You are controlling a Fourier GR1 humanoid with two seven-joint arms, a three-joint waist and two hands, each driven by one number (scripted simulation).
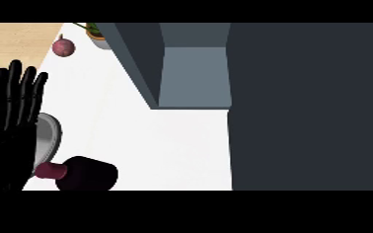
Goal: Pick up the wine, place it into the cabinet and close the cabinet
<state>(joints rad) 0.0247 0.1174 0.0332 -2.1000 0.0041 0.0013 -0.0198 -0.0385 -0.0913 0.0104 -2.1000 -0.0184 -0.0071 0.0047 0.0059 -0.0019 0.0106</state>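
Note:
The wine bottle (84,174) lies on its side on the white counter (167,143) near the lower left, dark body with a maroon neck pointing left. My left hand (18,113) stands at the left edge, open with fingers straight up, just left of the bottle's neck and not touching it that I can see. The cabinet (193,76) is open at top centre, its grey-blue inside showing, with its dark door (299,103) filling the right side. My right hand does not show.
A grey plate (47,135) lies partly behind my left hand, just above the bottle. A red-purple onion (63,47) and a potted plant (96,33) sit at the far left of the counter, next to a wooden surface (25,37).

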